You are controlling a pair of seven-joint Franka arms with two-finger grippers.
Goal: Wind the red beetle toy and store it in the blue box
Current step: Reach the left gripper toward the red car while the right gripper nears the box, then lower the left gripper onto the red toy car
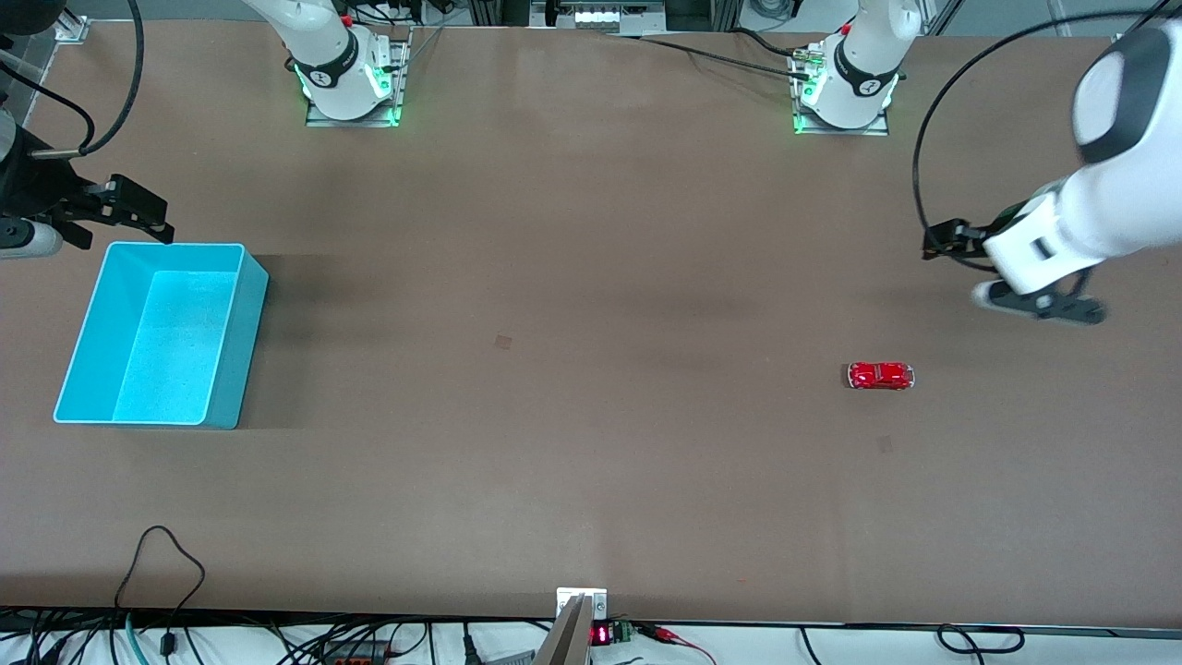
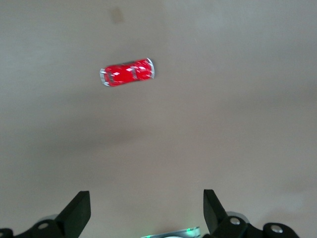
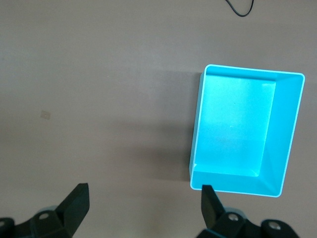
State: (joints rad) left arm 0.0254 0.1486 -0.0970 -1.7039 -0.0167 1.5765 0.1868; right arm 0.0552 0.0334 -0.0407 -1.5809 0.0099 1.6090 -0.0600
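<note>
Front view looks down from high across the table, facing both bases. Left wrist view looks down past spread fingers (image 2: 77, 210) at the red beetle toy (image 2: 127, 72), shared with front (image 1: 880, 375). Right wrist view, fingers (image 3: 77, 201) apart, shares the blue box (image 3: 285, 139) (image 1: 231, 360).

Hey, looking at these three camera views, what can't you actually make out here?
- Red beetle toy: too small in the front view and blurred in the left wrist view to show any winding mechanism.
- Right gripper: the front view's edge cuts off its arm.
- Left gripper: motion-blurred in the front view; only its fingers show in its wrist view.
- Blue box: looks empty; the right wrist view shows no toy inside.
</note>
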